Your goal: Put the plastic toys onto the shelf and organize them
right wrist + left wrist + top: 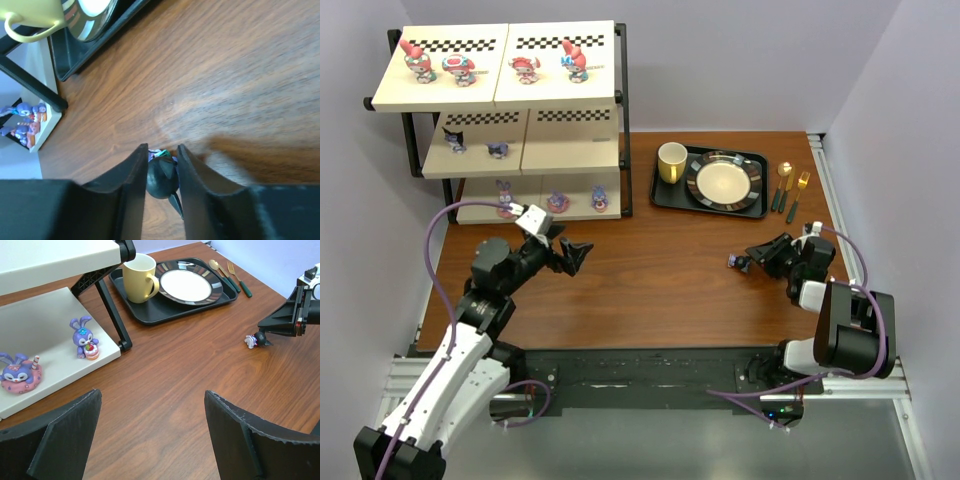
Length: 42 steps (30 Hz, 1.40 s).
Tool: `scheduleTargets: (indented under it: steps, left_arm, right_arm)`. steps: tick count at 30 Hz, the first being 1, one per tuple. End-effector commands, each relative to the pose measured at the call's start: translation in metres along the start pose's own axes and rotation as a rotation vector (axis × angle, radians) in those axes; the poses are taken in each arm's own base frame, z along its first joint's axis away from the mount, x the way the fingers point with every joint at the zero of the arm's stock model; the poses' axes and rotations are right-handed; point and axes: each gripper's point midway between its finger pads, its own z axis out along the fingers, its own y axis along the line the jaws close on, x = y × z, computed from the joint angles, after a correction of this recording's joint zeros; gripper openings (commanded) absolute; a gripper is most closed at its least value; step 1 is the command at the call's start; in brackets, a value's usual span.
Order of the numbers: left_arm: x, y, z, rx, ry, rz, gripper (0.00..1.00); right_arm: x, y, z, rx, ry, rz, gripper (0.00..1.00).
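Observation:
The shelf [552, 88] stands at the back left. Its top board holds several pink/red toys [525, 69], the middle board two dark ones [454, 140], and the bottom board three purple bunnies [557, 203]. My right gripper [748, 262] is closing on a dark navy toy [161, 179], low over the table at the right; the toy also shows in the left wrist view [255, 340]. My left gripper [152, 392] is open and empty over the bare table, just in front of the shelf's bottom board [50, 327], where a purple bunny [84, 337] stands.
A black tray [662, 190] at the back centre holds a yellow mug [671, 161] and a plate [724, 182]. Gold cutlery [791, 185] lies to the tray's right. The shelf's black leg [112, 315] stands near the left gripper.

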Motion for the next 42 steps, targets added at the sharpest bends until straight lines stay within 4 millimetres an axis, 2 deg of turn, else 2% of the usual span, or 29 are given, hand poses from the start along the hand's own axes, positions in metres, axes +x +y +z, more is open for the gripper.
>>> scheduleTargets:
  steps: [1, 5, 9, 15, 17, 20, 21, 23, 24, 25, 26, 27, 28, 29, 30, 31, 32, 33, 34, 35, 36, 37, 39, 40, 42]
  left_arm:
    - [-0.001, -0.005, 0.001, 0.03, -0.003, 0.021, 0.88]
    - [0.0, -0.007, 0.003, 0.042, 0.004, 0.016, 0.88]
    - [0.001, -0.011, 0.004, 0.069, 0.007, 0.011, 0.88]
    - [0.003, -0.017, 0.006, 0.106, 0.012, -0.002, 0.88]
    - [0.005, -0.02, 0.007, 0.124, 0.018, -0.019, 0.88]
    - [0.007, -0.027, 0.011, 0.156, 0.018, -0.032, 0.88]
    - [0.007, -0.027, 0.012, 0.154, 0.018, -0.034, 0.88]
    - [0.009, -0.035, 0.015, 0.173, 0.026, -0.046, 0.88]
    - [0.006, -0.037, 0.017, 0.171, 0.022, -0.05, 0.88]
    - [0.006, -0.041, 0.019, 0.178, 0.024, -0.056, 0.88]
    - [0.008, -0.051, 0.021, 0.205, 0.037, -0.067, 0.88]
    - [0.005, -0.052, 0.024, 0.191, 0.033, -0.069, 0.88]
    - [0.005, -0.057, 0.026, 0.196, 0.036, -0.071, 0.88]
    - [0.008, -0.073, 0.028, 0.233, 0.044, -0.072, 0.88]
    - [0.008, -0.074, 0.032, 0.211, 0.038, -0.071, 0.88]
    - [0.01, -0.08, 0.034, 0.217, 0.035, -0.067, 0.88]
    - [0.012, -0.099, 0.036, 0.264, 0.031, -0.052, 0.88]
    - [0.017, -0.101, 0.04, 0.249, 0.028, -0.039, 0.88]
    - [0.028, -0.119, 0.042, 0.288, 0.051, -0.019, 0.88]
    - [0.024, -0.125, 0.045, 0.303, 0.016, 0.017, 0.89]
    - [0.031, -0.126, 0.047, 0.288, 0.012, 0.045, 0.89]
    - [0.033, -0.139, 0.049, 0.322, -0.015, 0.11, 0.91]
    - [0.044, -0.143, 0.05, 0.326, -0.034, 0.174, 0.91]
    - [0.04, -0.152, 0.052, 0.351, -0.081, 0.208, 0.92]
    - [0.054, -0.153, 0.053, 0.361, -0.094, 0.26, 0.92]
  right_arm:
    - [0.0, 0.008, -0.002, -0.049, 0.001, -0.022, 0.27]
    - [0.002, 0.009, -0.005, -0.051, 0.008, -0.021, 0.1]
    - [0.006, 0.013, -0.01, -0.056, 0.018, -0.024, 0.0]
    - [0.009, 0.022, -0.022, -0.016, 0.01, -0.043, 0.0]
    - [0.017, 0.024, -0.027, 0.034, 0.037, -0.037, 0.0]
    - [0.026, 0.038, -0.031, 0.127, 0.023, -0.084, 0.0]
    - [0.04, 0.052, -0.031, 0.112, 0.046, -0.114, 0.0]
    - [0.042, 0.058, -0.032, 0.155, 0.029, -0.093, 0.0]
    - [0.052, 0.067, -0.032, 0.146, 0.051, -0.112, 0.0]
    - [0.05, 0.072, -0.032, 0.162, 0.034, -0.116, 0.0]
    - [0.053, 0.079, -0.032, 0.157, 0.036, -0.109, 0.0]
    - [0.065, 0.089, -0.033, 0.142, 0.063, -0.123, 0.0]
    - [0.064, 0.099, -0.032, 0.13, 0.054, -0.128, 0.0]
    - [0.066, 0.105, -0.032, 0.125, 0.048, -0.116, 0.0]
    - [0.075, 0.115, -0.033, 0.099, 0.069, -0.128, 0.0]
    - [0.076, 0.126, -0.032, 0.071, 0.07, -0.124, 0.0]
    - [0.086, 0.136, -0.034, 0.036, 0.102, -0.119, 0.0]
    - [0.087, 0.148, -0.034, 0.002, 0.11, -0.118, 0.0]
    - [0.089, 0.153, -0.034, -0.008, 0.117, -0.11, 0.0]
    - [0.096, 0.161, -0.037, -0.034, 0.148, -0.114, 0.0]
    - [0.096, 0.169, -0.039, -0.057, 0.152, -0.113, 0.0]
    - [0.097, 0.176, -0.042, -0.084, 0.156, -0.109, 0.0]
    - [0.102, 0.188, -0.049, -0.124, 0.182, -0.111, 0.0]
    - [0.101, 0.193, -0.053, -0.143, 0.184, -0.102, 0.0]
    - [0.107, 0.202, -0.059, -0.183, 0.213, -0.1, 0.0]
